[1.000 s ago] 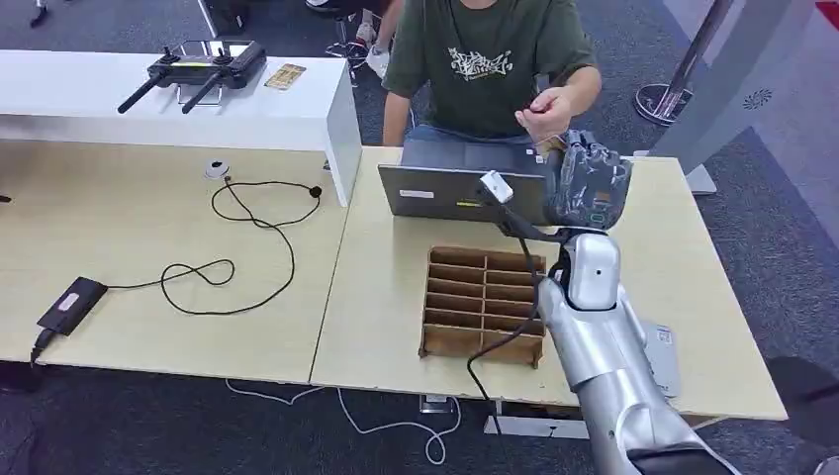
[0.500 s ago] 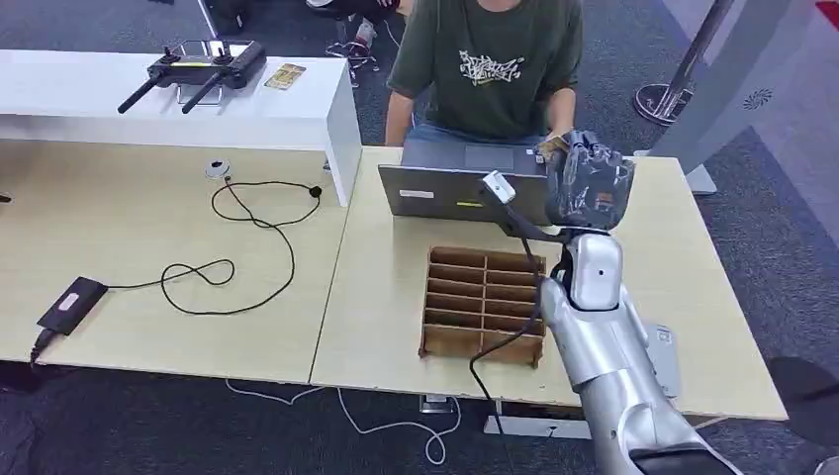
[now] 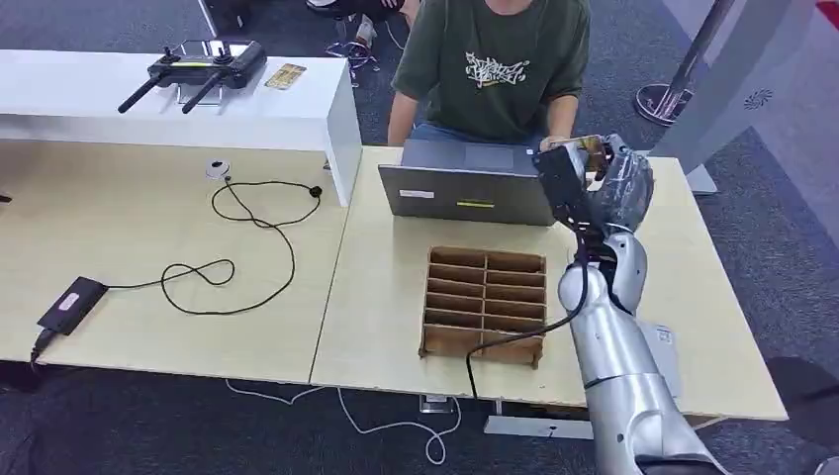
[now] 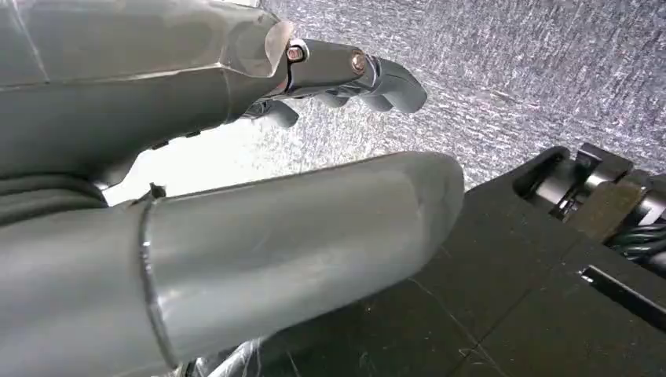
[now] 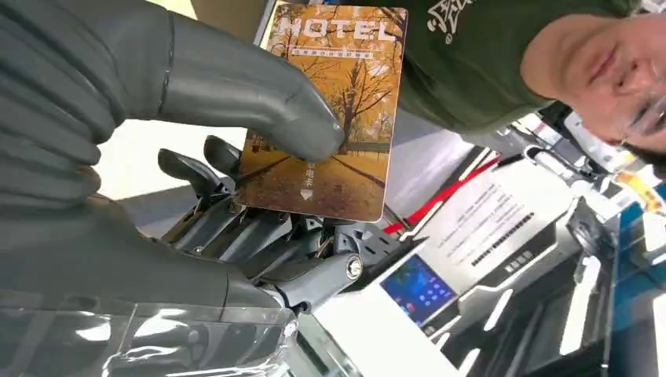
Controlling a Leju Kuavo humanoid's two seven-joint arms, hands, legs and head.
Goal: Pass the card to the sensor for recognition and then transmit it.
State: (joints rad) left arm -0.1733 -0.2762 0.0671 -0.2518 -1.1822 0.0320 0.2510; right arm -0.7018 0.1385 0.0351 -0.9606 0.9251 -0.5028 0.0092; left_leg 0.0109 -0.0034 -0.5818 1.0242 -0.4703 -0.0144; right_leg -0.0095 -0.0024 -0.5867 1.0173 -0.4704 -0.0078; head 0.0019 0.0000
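So far the first part looks settled: the right hand [image 5: 157, 157] has the card [image 5: 330, 110], pinching it between the thick thumb on its printed face and the darker fingers [image 5: 236, 228] behind it. It is an orange card with autumn trees and the word HOTEL across one end, and most of it stands out past the fingers, so it is free to be shown to a reader.

In the head view the right hand [image 3: 604, 183] is raised over the counter [image 3: 386, 307], just beyond the far right corner of the laptop [image 3: 465, 183] and close in front of the person [image 3: 495, 59] seated behind that laptop. The card [image 3: 591, 146] shows as a small orange edge at the top of the hand, near the right end of the laptop lid's top edge.

What is left, as I judge it, is nearly everything the task names: the card has yet to meet a sensor, and the handing over comes after that. Which thing is the sensor I cannot tell. A small round puck [image 3: 218, 169] lies on the counter well to the left of the laptop, at the end of a black cable [image 3: 237, 257], and a white kiosk with a blue screen [image 5: 420, 287] shows behind the card in the right wrist view; either could be it.

The left hand [image 4: 236, 196] hangs over grey carpet, holding nothing, its fingers [image 4: 369, 78] apart from the thumb.

The cardboard divider tray [image 3: 485, 302] sits just in front of the laptop, untouched.
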